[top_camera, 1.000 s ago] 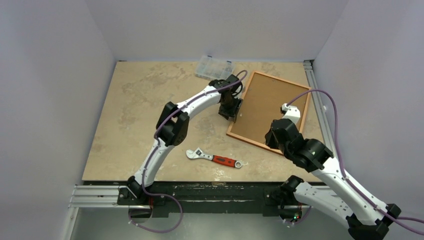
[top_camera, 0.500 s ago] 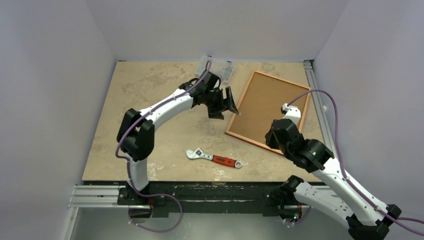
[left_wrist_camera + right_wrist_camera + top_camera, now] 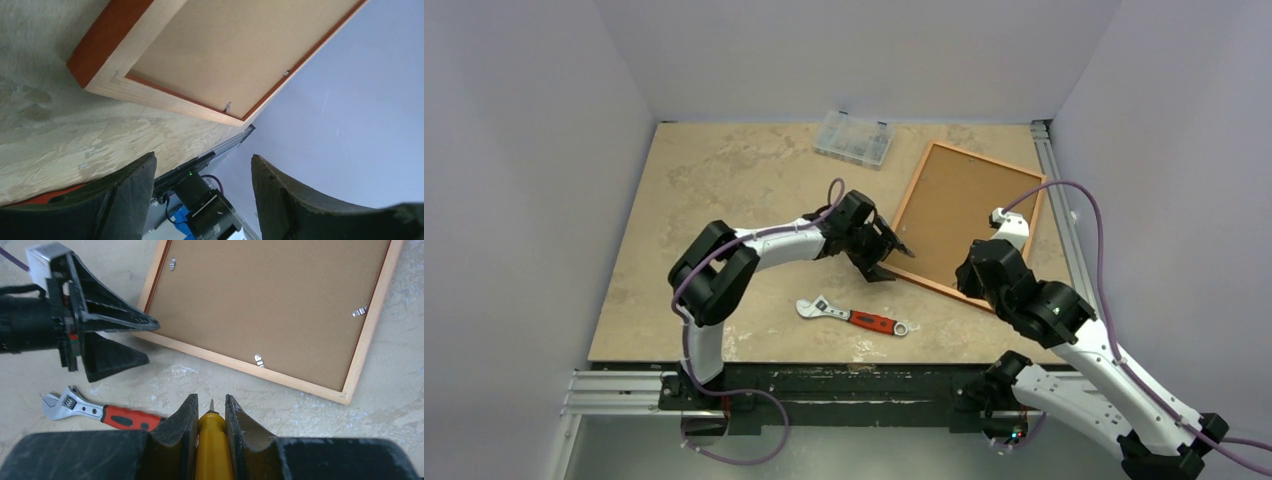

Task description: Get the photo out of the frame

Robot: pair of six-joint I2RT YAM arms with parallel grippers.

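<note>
Gripping yellow tool (image 3: 213, 445): right gripper (image 3: 210, 409) | hidden from top view

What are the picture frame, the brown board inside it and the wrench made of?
The frame looks like wood: pale grain on its back, red-orange paint or stain on its sides. The backing board seems fibreboard, flat, matte brown. The wrench looks like shiny metal with a red handle grip, maybe rubber or plastic.

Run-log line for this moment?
red-orange wooden picture frame: back up; left gripper: open, at its corner; right gripper: shut on yellow-handled tool
</note>
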